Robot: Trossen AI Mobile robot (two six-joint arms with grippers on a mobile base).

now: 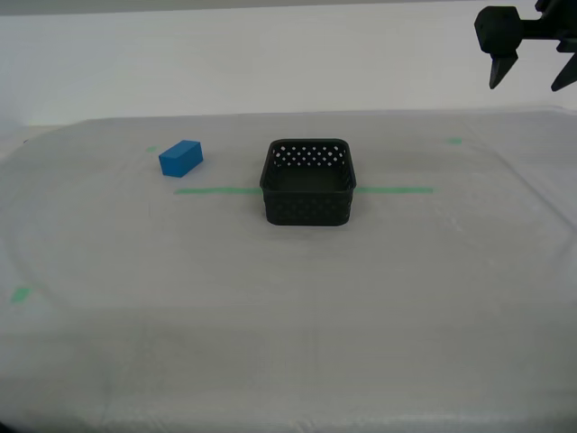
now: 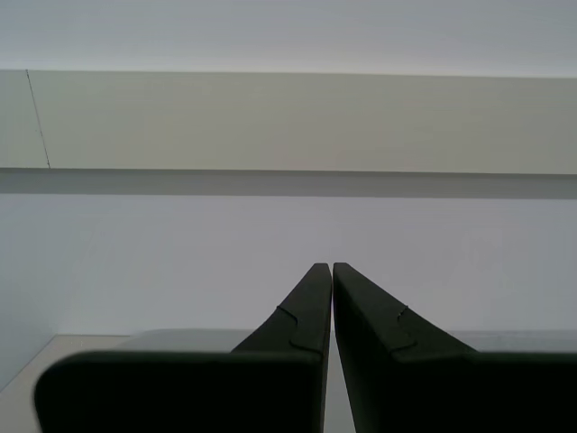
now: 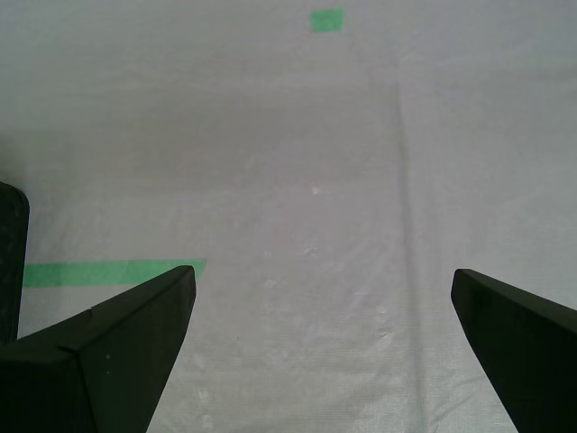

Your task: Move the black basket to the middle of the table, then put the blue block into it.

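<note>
The black basket (image 1: 307,183) stands upright near the middle of the table (image 1: 288,298), on the green tape line (image 1: 212,190). It looks empty. The blue block (image 1: 180,158) lies on the table toward the exterior view's left of the basket, apart from it. My first gripper (image 1: 532,72) is open and empty, high above the table at the exterior view's upper right. In its wrist view my first gripper (image 3: 322,275) looks down on the sheeting, with a sliver of the basket (image 3: 9,262) at the edge. My second gripper (image 2: 331,266) is shut, empty, facing a wall.
The tape line's end (image 3: 108,271) and a small green mark (image 3: 326,20) show below my first gripper. Other green marks lie at the table's near corner (image 1: 20,294) and far side (image 1: 455,141). A white wall stands behind the table.
</note>
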